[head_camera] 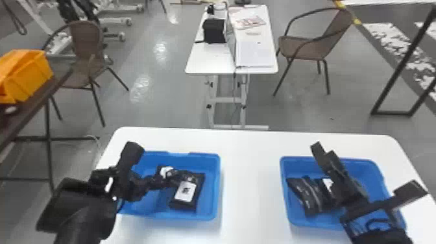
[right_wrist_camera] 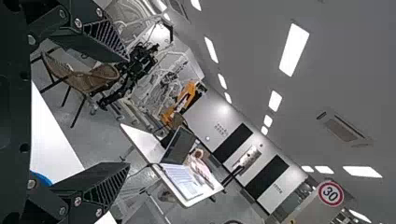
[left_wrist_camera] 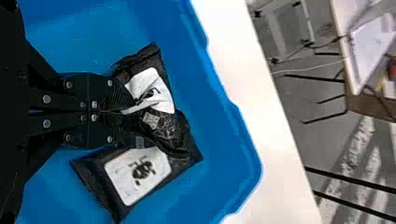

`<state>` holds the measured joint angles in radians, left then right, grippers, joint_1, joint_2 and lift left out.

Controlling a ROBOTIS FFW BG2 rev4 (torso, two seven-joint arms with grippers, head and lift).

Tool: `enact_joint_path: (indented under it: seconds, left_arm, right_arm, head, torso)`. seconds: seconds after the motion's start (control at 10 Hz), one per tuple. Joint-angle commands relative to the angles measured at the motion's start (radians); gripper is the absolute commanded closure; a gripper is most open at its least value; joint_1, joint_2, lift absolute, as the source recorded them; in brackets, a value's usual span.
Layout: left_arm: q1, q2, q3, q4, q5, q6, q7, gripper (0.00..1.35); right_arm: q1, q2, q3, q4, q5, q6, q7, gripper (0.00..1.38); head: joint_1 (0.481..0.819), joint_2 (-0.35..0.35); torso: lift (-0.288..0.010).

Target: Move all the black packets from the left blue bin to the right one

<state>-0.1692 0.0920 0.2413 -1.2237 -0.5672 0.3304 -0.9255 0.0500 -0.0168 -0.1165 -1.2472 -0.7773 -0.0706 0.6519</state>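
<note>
Pinched by one edge, the crumpled, white-labelled black plastic packet (left_wrist_camera: 159, 99) could slip from the black left gripper (left_wrist_camera: 123, 112); the black right gripper (right_wrist_camera: 128, 111) gapes wide.

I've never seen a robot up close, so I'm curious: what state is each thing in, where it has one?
Left claw: shut on a packet.
Held packet: creased, pinched at one end.
Other packet in the left bin: lying label up, partly covered by the held one.
Left bin: holding both these packets.
Right claw: open.
Right bin: packets inside.
Laptop: open.
Ceiling light: on.
</note>
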Motion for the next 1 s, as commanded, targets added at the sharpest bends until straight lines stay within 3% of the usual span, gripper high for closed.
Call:
enact_joint_path:
  seconds: [0.0,0.2,0.6,0.9]
  left_arm:
    - [0.077,-0.028,0.019,-0.149,0.128,-0.096,-0.030,1.22]
    - [0.106,-0.037,-0.043,-0.206,0.290,-0.119,-0.041,1.22]
    - [-0.024,-0.035,-0.255,-0.108,0.337,-0.194,-0.050,1.22]
    - [-0.124,-0.067,-0.347,0.009,0.346,-0.225,-0.092,1.22]
  right_arm:
    - [0.007,0.000,0.014,-0.017,0.001,0.000,0.002,0.24]
    - [0.004,-0.002,0.041,-0.035,0.023,0.000,0.002,0.24]
    - [-0.070,-0.017,0.120,-0.037,0.102,0.014,0.002,0.24]
    - [-0.121,-0.017,0.181,-0.037,0.151,0.034,0.002,0.24]
  head:
    - [0.695,0.069]
    - [0.695,0.033]
    - [0.695,-0.025]
    - [0.695,-0.072]
  torso:
    - [0.000]
    - [0.000]
    - [0.000]
    - [0.000]
